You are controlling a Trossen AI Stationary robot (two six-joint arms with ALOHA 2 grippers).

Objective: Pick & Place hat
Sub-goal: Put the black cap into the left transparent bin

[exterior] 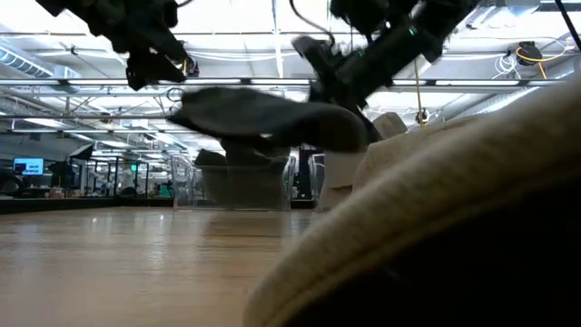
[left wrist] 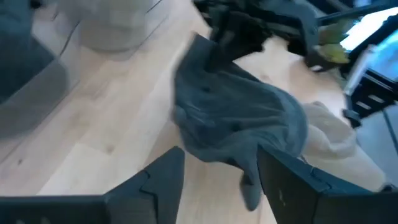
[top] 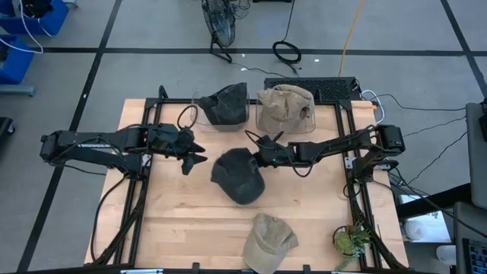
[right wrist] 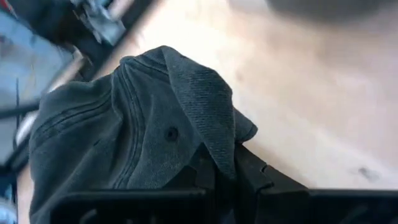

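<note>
Right gripper (top: 255, 154) pinches the dark cap (top: 237, 176) above the table (top: 304, 221); left gripper (top: 199, 154) waits beside it, fingers spread.

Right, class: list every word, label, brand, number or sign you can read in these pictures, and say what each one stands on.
None can be read.
The dark hat held by the right gripper: no lettering shows.
The tan hat at the table's near edge: none shows.
The screens in the room behind, in the low view: too small to read.
</note>
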